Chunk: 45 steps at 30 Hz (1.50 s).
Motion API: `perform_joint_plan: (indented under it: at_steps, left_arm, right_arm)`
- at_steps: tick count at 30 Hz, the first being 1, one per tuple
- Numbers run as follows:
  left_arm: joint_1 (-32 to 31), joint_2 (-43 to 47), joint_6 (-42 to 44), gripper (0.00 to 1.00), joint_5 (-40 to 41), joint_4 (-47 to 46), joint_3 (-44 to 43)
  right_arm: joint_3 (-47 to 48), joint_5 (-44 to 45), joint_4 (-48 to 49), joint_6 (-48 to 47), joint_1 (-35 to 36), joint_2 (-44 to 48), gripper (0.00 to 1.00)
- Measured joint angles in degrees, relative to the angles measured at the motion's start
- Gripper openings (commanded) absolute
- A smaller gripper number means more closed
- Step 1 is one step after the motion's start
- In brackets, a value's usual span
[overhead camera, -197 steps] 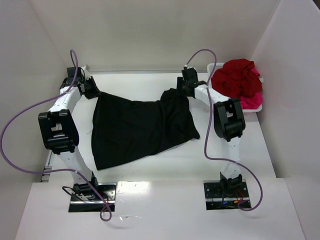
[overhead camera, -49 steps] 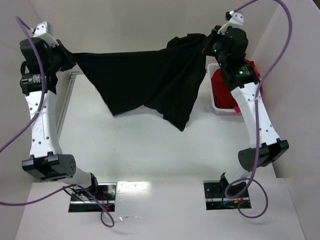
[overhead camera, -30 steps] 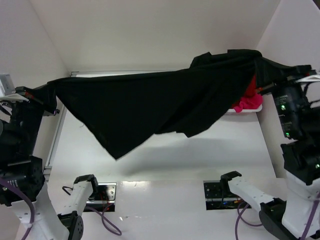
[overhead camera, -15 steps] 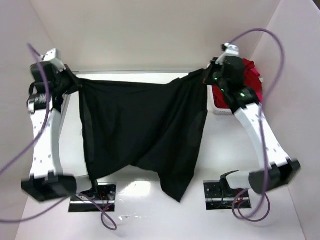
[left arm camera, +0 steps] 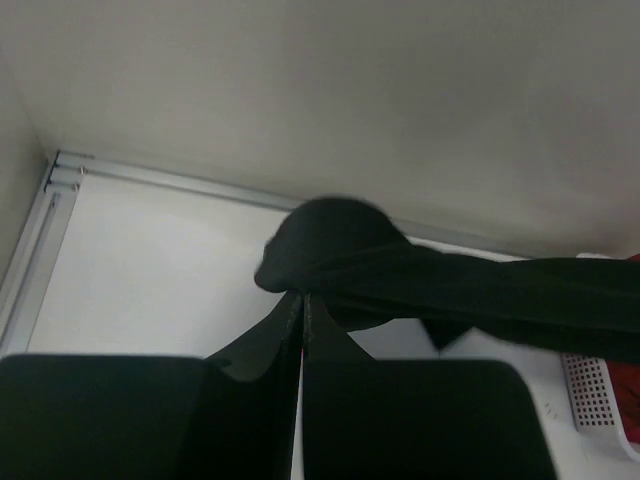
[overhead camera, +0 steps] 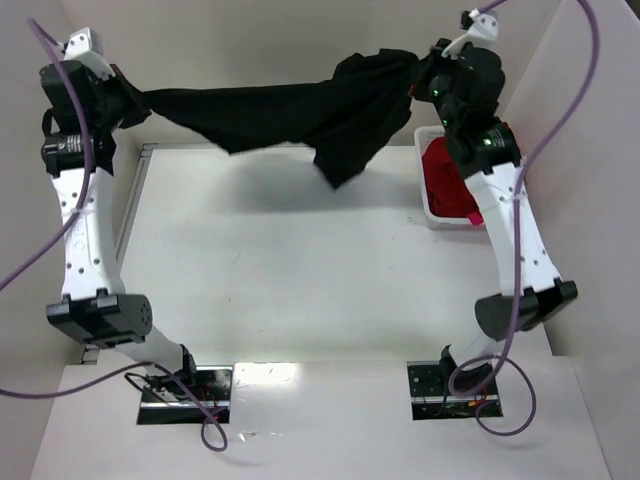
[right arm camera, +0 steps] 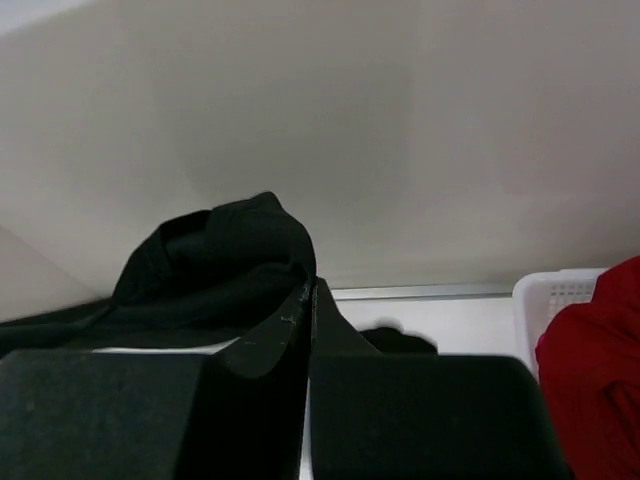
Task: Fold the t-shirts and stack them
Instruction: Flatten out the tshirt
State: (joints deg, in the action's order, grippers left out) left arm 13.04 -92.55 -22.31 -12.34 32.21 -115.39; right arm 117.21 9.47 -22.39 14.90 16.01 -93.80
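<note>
A black t-shirt (overhead camera: 290, 112) hangs stretched in the air high over the far side of the table, bunched into a band with a fold drooping at its right. My left gripper (overhead camera: 135, 103) is shut on its left end; in the left wrist view the cloth (left arm camera: 400, 280) bulges just past the closed fingertips (left arm camera: 302, 296). My right gripper (overhead camera: 425, 80) is shut on the right end, and the cloth (right arm camera: 215, 265) bunches at its closed tips (right arm camera: 311, 284). Dark red t-shirt cloth (overhead camera: 445, 170) lies in the basket, with a bit of pink (overhead camera: 470, 217) below it.
The white plastic basket (overhead camera: 432, 213) stands at the table's far right, under my right forearm. White walls close in the back and both sides. A metal rail (overhead camera: 130, 200) runs along the table's left edge.
Half a second ago the black t-shirt hung low and spread over the table; now both arms hold it higher and farther back, pulled into a narrow band.
</note>
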Motion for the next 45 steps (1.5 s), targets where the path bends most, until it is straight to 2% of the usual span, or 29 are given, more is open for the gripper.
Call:
perform_joint_plan:
  at_steps: [3,8,11,15,18,22,28,33,39,42,43,44,45]
  left_arm:
    - [0.0,5.6,0.3,0.0,-0.3,-1.0,3.6]
    - [0.0,17.2,1.2,0.0,-0.6,-2.4,20.5]
    - [0.0,21.3,1.0,0.0,-1.5,-1.3,30.2]
    - [-0.1,23.2,0.8,0.0,-3.3,0.3,41.5]
    - [-0.2,23.9,0.6,0.0,-3.7,2.7,48.1]
    - [-0.2,27.0,-0.2,0.0,-3.9,7.3,51.2]
    - [-0.2,32.6,-0.3,0.0,-5.6,9.6,52.7]
    - [-0.2,33.0,-0.3,0.0,-6.2,12.5,54.2]
    - [-0.2,32.9,-0.3,0.0,-6.6,13.3,54.3]
    - [-0.2,32.4,-0.3,0.0,-7.1,13.9,54.3]
    - [-0.2,32.4,-0.3,0.03,-7.2,14.3,54.3]
    - [-0.2,32.4,-0.3,0.14,-7.2,14.7,54.3]
    - [-0.2,32.4,-0.3,0.21,-7.3,15.3,54.2]
  right_arm:
    - [-5.2,-0.3,3.1,-0.1,0.0,6.1,0.0]
    - [-27.8,-2.1,6.8,0.5,0.0,22.0,0.0]
    - [-41.5,-4.6,7.9,1.4,0.0,29.2,0.0]
    - [-57.7,-7.8,6.1,4.9,0.0,34.6,0.0]
    - [-64.3,-9.6,3.2,7.9,0.2,35.2,0.0]
    - [-68.7,-11.5,-0.5,11.4,0.6,36.8,0.0]
    - [-68.2,-13.8,-3.6,14.7,4.6,37.3,0.0]
    - [-68.1,-17.3,-5.8,18.4,7.2,34.5,0.0]
    - [-68.9,-18.3,-8.1,20.9,8.0,36.5,0.06]
    - [-68.9,-18.7,-9.7,21.4,8.1,36.7,0.17]
    - [-68.9,-19.2,-10.3,21.6,8.1,36.6,0.25]
    - [-68.8,-19.6,-11.1,21.8,8.1,36.3,0.53]
    - [-68.7,-20.1,-12.0,22.1,8.1,36.1,0.65]
